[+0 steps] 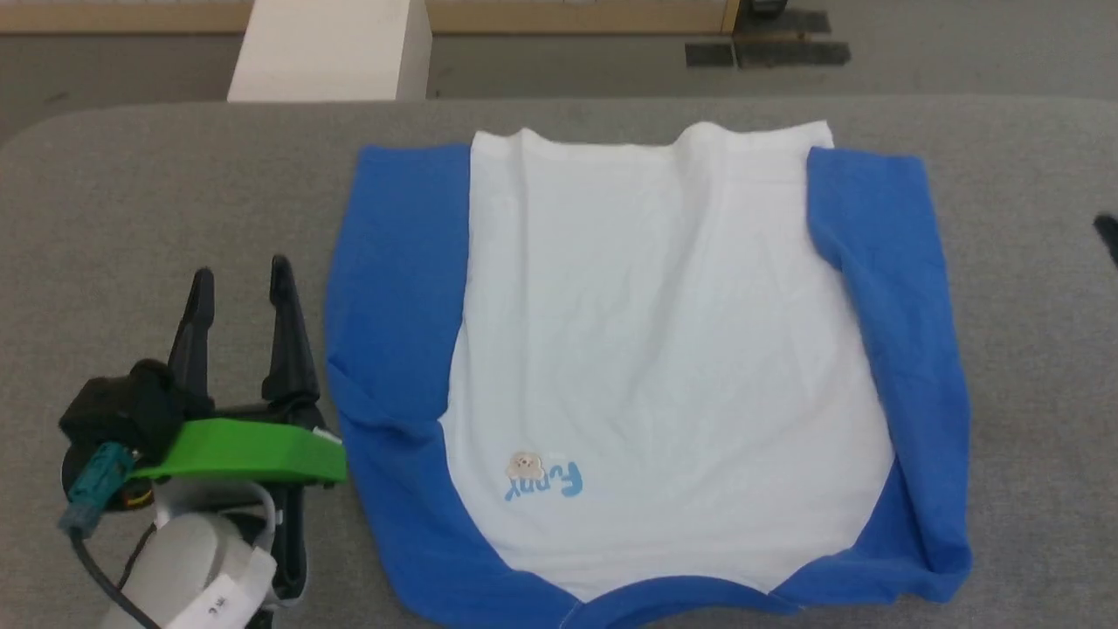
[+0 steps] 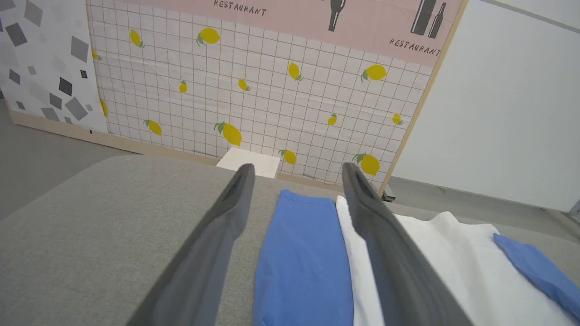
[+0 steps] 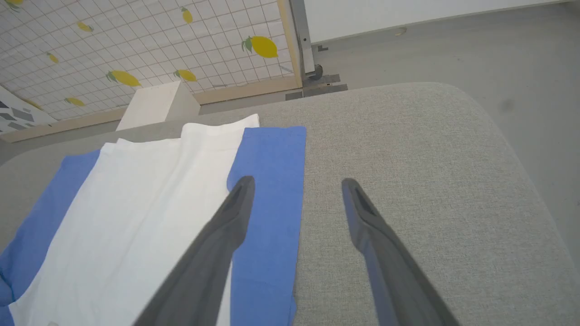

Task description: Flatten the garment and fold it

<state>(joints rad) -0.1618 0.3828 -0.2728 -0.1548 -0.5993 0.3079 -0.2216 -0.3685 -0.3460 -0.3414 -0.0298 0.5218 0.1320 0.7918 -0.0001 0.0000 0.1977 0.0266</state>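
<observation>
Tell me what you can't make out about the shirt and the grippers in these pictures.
- Head view: the near edge of the shirt runs off the bottom of the picture.
- All views: its underside is hidden by the top layer.
- Head view: the logo is upside down and too small to read surely.
- Left wrist view: one finger of the left gripper covers a strip of white cloth.
- Head view: a dark shape is cut off by the right edge, so I cannot tell what it is.
</observation>
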